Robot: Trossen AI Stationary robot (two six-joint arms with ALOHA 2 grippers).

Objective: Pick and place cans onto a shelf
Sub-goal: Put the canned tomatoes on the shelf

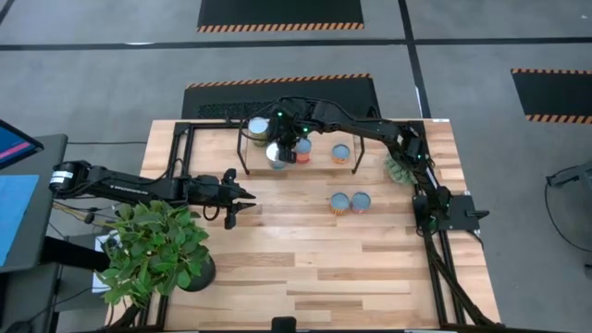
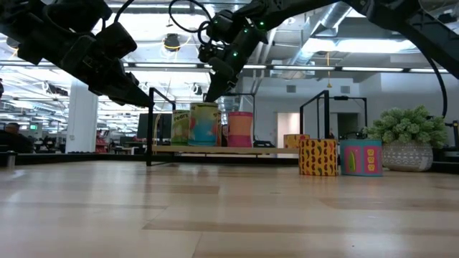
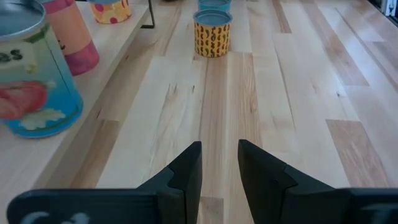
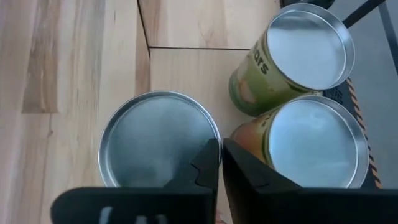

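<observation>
The shelf stands at the table's far side with four cans on it: a green one, a blue-green one, a pink one and a small yellow-orange one. My right gripper is shut and points down just above their silvery tops, between the nearest top and another. More cans stand on the table: a yellow-orange one and a blue-pink one. My left gripper is over the bare table left of centre, its fingers a little apart and empty. My right gripper's shut fingertips come from above at the rim of the nearest can's top. I cannot tell whether they touch it. The can stands upright on the shelf.
A large leafy potted plant stands at the table's near left beside my left arm. A small plant in a pale pot stands at the right edge. Black frame rails run along the table's left and right sides. Bare planks lie at the near centre.
</observation>
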